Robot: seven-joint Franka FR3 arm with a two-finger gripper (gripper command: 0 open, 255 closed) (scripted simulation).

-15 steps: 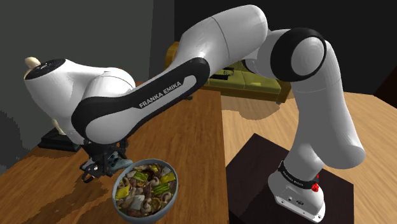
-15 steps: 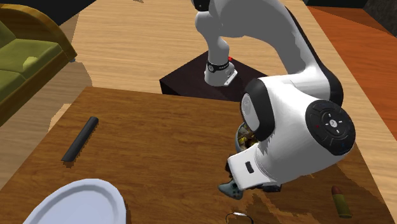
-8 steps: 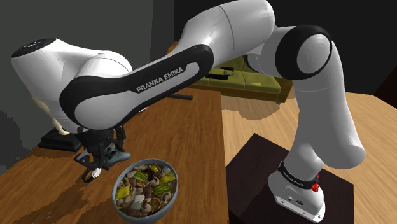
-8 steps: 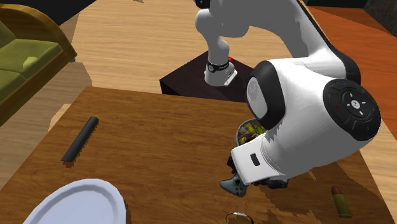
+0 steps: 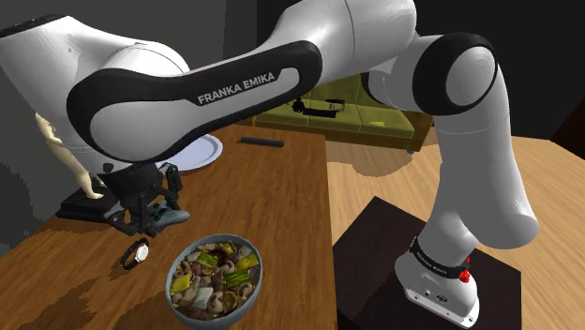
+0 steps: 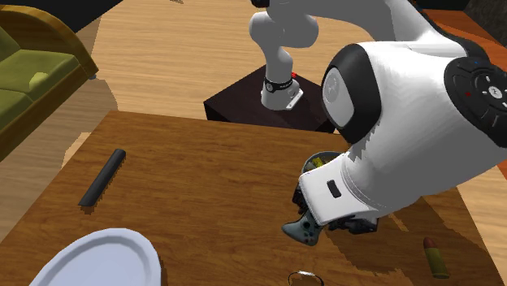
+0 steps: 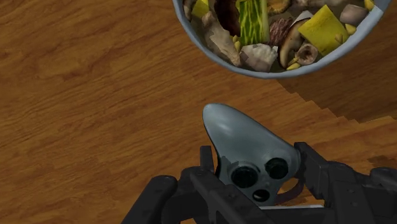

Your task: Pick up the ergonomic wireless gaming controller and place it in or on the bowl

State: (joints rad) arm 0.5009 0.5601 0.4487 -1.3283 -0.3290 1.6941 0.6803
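Black gripper (image 7: 254, 175) pinching grey controller (image 7: 245, 143) at lower centre, seemingly clear of the wooden table (image 7: 95, 95), food-filled bowl (image 7: 267, 74) at upper right, apart from it

Your Franka arm (image 5: 483, 159) wears smooth, rounded white shells, broken by black bands at the joints. On the long black band of the link nearest the gripper (image 5: 150, 214) you can read FRANKA EMIKA (image 5: 236, 89) in white capitals. The gripper itself is all black and blocky, with two angular fingers (image 7: 313, 164). Just behind it, the white wrist housing (image 6: 357, 183) carries a small dark rectangular slot (image 6: 334, 188). Farther from the tool, a joint ends in a dark round cap (image 6: 486, 89) with tiny marks. At the end farthest from the gripper, the white base (image 5: 436, 286) has a black collar (image 5: 433, 262) and a red button (image 5: 466, 277).
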